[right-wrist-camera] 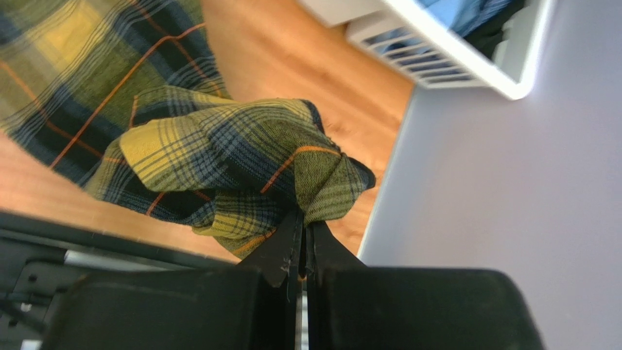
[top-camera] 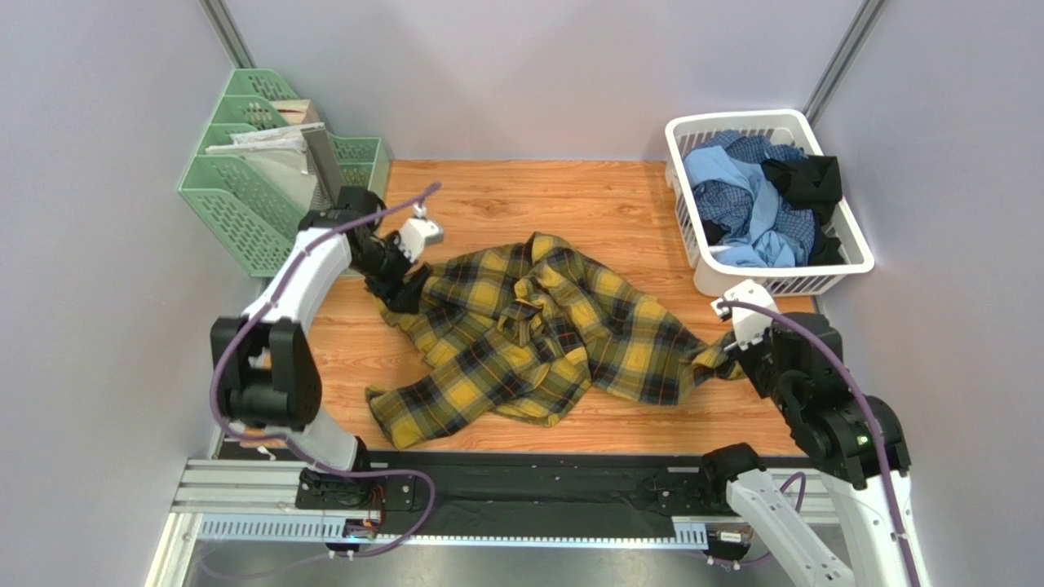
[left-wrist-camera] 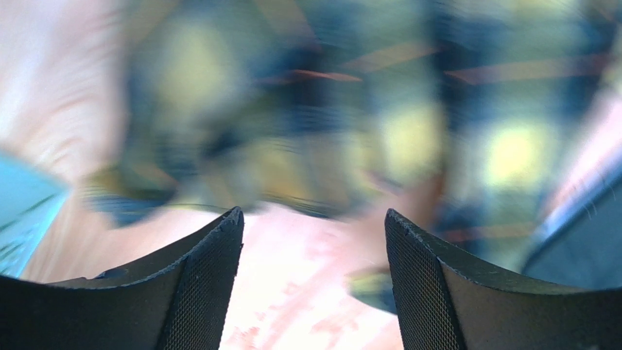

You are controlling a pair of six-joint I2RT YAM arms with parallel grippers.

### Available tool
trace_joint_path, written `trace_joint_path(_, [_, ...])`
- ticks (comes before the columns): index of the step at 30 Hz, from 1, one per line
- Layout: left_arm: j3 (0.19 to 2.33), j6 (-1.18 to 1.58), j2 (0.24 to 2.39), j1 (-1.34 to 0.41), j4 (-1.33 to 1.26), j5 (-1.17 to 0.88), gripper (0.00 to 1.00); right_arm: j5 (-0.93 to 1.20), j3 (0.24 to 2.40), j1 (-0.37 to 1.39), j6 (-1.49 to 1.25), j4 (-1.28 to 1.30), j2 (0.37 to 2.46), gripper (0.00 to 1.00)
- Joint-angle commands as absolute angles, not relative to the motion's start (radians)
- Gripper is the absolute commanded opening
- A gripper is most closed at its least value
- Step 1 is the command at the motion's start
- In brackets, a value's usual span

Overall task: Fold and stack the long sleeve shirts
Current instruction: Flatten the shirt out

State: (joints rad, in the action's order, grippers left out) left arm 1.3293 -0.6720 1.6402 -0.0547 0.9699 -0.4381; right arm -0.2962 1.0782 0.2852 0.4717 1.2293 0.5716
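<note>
The plaid shirt (top-camera: 539,336) lies crumpled mid-counter (top-camera: 552,196), its long axis running from the left hand (top-camera: 411,263) at the far left to the near right. There the right hand (right-wrist-camera: 303,227) is clenched on a bunched end of the cloth. The left hand hangs released with nothing between its jaws, at the shirt's far-left edge with the cloth just right of it, and the mustard-and-black fabric with thin orange lines is rumpled and unfolded, while other shirts (top-camera: 748,202) wait in the white basket (top-camera: 858,257) far right.
</note>
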Motion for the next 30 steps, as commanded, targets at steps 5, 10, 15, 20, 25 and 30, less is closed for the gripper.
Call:
trace_joint_path(5, [1.014, -0.885, 1.411, -0.264, 1.097, -0.434, 0.77, -0.218, 0.927, 0.282, 0.476, 1.295, 0.589, 0.00])
trace_joint_path(10, [0.937, -0.827, 1.446, -0.340, 1.008, -0.316, 0.77, -0.190, 0.910, 0.282, 0.494, 1.307, 0.606, 0.00])
trace_joint_path(15, [0.882, -0.845, 1.493, -0.399, 1.006, -0.238, 0.77, -0.192, 0.896, 0.282, 0.514, 1.295, 0.617, 0.00])
trace_joint_path(20, [0.836, -0.830, 1.514, -0.411, 0.990, -0.200, 0.50, -0.183, 0.940, 0.284, 0.506, 1.260, 0.655, 0.00])
trace_joint_path(25, [1.019, -0.758, 1.434, -0.333, 1.060, -0.250, 0.00, -0.228, 1.055, 0.282, 0.509, 1.186, 0.684, 0.00])
trace_joint_path(30, [1.559, -0.638, 1.434, -0.067, 1.230, -0.417, 0.00, -0.314, 1.245, 0.227, 0.554, 0.979, 0.791, 0.00])
